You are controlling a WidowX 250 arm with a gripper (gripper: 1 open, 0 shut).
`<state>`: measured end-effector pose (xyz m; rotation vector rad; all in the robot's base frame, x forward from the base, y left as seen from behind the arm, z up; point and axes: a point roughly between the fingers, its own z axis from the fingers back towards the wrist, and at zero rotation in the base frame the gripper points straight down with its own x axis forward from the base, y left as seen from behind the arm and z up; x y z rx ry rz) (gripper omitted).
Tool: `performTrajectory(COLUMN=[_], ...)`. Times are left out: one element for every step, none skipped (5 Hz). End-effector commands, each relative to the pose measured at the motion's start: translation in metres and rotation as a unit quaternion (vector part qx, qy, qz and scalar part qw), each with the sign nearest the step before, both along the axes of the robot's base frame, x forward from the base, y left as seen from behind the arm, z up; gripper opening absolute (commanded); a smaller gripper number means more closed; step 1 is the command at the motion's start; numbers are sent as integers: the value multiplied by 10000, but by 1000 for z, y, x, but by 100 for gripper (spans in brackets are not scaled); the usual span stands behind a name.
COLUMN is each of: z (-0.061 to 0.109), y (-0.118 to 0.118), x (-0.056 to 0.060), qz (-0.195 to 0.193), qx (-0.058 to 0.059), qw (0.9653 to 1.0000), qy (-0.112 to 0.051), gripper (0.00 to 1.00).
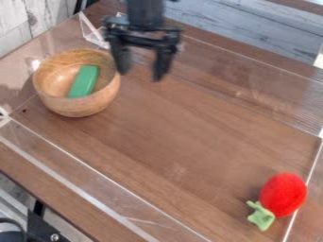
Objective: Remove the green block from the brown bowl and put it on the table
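The green block (pixel 85 81) lies tilted inside the brown bowl (pixel 76 82), which sits on the table (pixel 190 132) at the left. My gripper (pixel 142 65) hangs open just right of the bowl's far rim, above the tabletop, with nothing between its two dark fingers (pixel 161 62). It does not touch the bowl or the block.
A red plush fruit (pixel 282 194) with a light-green stem lies at the front right corner. Clear plastic edging (pixel 76 184) runs around the tabletop, and a clear folded piece stands at the back left, partly behind my arm.
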<state>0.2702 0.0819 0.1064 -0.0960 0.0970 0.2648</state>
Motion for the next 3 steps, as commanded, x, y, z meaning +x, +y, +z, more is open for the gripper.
performTrajectory(z=[16,5,-9], y=[26,44,51], x=[-8,-9,-5], qz=[336,492,736], qx=[55,-41,-12], qw=[9987,9976,9958], qy=[-389,-491,-540], gripper=[100,100,100])
